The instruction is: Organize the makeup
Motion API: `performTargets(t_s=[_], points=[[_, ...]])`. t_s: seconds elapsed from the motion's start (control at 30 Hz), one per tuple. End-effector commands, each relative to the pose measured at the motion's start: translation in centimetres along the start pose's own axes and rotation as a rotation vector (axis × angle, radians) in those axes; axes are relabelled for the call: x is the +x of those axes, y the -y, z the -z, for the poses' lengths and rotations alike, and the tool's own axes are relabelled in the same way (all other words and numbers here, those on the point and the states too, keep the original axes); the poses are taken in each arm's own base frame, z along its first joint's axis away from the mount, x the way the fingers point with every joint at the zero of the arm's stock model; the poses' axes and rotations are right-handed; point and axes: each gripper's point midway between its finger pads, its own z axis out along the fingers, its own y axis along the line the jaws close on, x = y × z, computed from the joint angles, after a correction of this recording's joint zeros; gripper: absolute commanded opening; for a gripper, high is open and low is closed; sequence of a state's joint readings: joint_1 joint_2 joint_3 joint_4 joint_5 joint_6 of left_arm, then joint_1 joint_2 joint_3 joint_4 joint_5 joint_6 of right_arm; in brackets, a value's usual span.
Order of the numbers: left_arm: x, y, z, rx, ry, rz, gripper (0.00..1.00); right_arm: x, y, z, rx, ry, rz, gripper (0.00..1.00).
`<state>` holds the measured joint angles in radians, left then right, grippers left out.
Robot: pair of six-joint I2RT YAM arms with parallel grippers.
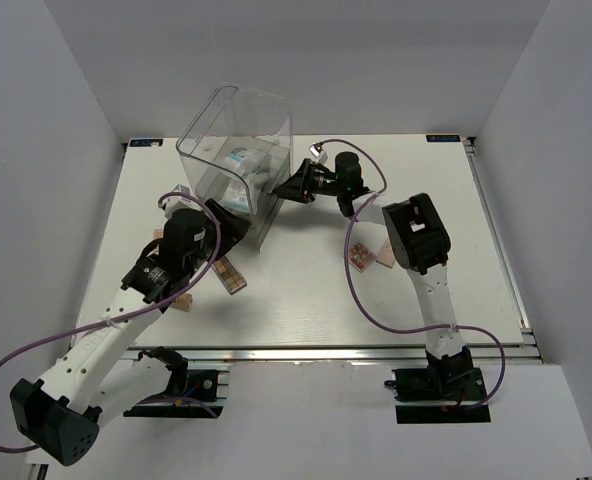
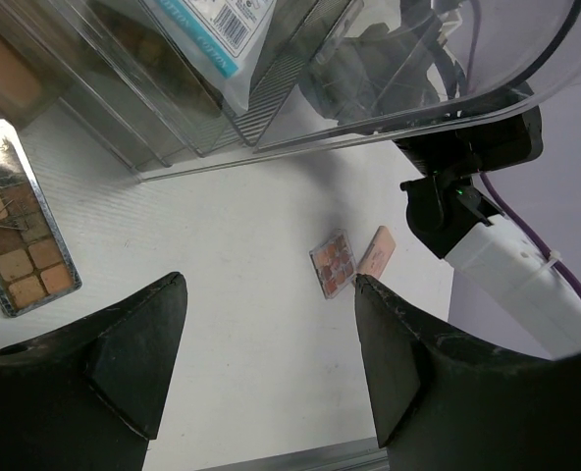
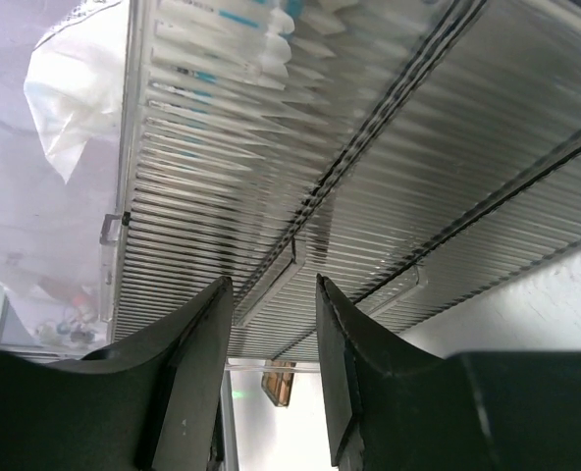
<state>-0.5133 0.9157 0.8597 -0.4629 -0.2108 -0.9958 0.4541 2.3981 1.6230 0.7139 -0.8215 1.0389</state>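
Observation:
A brown eyeshadow palette lies on the table just right of my left gripper, which hangs open over bare table with nothing between its fingers. A smaller palette and a pink flat item lie side by side near the right arm. White-and-blue packets sit inside the clear box. My right gripper is closing at the box's ribbed drawer front, its tips either side of a drawer handle.
A tan item lies by the left arm's wrist. The clear box with drawers stands at the back centre. The right arm reaches in from the right. The table's metal front rail runs along the near edge.

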Motion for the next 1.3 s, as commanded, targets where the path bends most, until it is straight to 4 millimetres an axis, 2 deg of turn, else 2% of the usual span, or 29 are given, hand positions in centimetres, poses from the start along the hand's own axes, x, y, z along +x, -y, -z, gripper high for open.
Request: performTargets(t_s=[0.0, 0.1, 0.4, 0.53, 0.7, 1.0, 1.17, 1.2, 1.27], points=[[-1.2, 1.6, 0.5, 0.04, 0.034, 0.008, 0.79, -1.1, -2.1, -1.2, -0.064, 0.03, 0.055, 0.45], [-1.2, 1.5, 0.4, 0.039, 0.032, 0.011, 0.79, -1.2, -2.6, -1.7, -0.075, 0.037, 0.049, 0.43], [-1.9, 1.6, 1.0, 0.046, 0.07, 0.029, 0.79, -0.2, -3.4, -3.0, -0.101, 0.038, 0.022, 0.27], [-2.0, 1.4, 1.0, 0.045, 0.075, 0.038, 0.79, -0.4, -3.9, -3.0, -0.114, 0.046, 0.017, 0.18], [-1.9, 1.5, 1.0, 0.052, 0.075, 0.045, 0.79, -0.8, -4.7, -2.4, -0.136, 0.063, 0.03, 0.11], [-1.7, 0.7, 1.1, 0.053, 0.091, 0.055, 0.79, -1.4, -4.1, 0.1, -0.124, 0.085, 0.032, 0.06], [-1.1, -0.7, 1.1, 0.022, 0.088, 0.05, 0.79, -1.4, -3.8, 2.7, -0.116, 0.096, 0.034, 0.03], [-1.0, -1.1, 1.2, 0.016, 0.092, 0.05, 0.79, -0.8, -3.0, 3.4, -0.101, 0.087, 0.017, 0.03], [-0.5, -2.0, 1.1, -0.006, 0.085, 0.046, 0.79, -0.6, -3.0, 4.4, -0.096, 0.086, 0.027, 0.03]])
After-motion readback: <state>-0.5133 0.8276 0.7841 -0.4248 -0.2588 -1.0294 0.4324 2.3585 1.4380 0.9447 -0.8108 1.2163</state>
